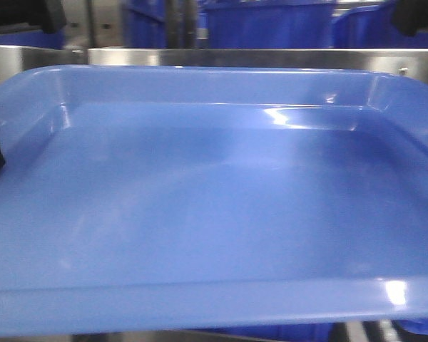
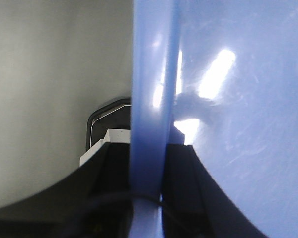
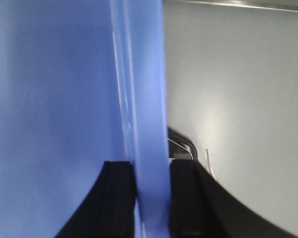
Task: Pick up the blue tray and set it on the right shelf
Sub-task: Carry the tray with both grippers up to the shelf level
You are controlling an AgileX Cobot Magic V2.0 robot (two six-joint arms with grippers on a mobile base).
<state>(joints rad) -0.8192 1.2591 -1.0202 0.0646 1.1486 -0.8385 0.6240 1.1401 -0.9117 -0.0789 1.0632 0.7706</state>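
Blue tray [image 1: 214, 214], held up in front of the right shelf [image 1: 271, 57], side rims pinched by left hand [image 2: 148, 153] and right hand [image 3: 151, 171]; uneven advance could twist a rim free.

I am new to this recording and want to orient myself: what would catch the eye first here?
The blue tray fills almost the whole front view, glossy and empty. In the wrist views the left hand and the right hand each clamp its rim. Behind the tray runs the steel shelf rail, with dark blue bins beyond.
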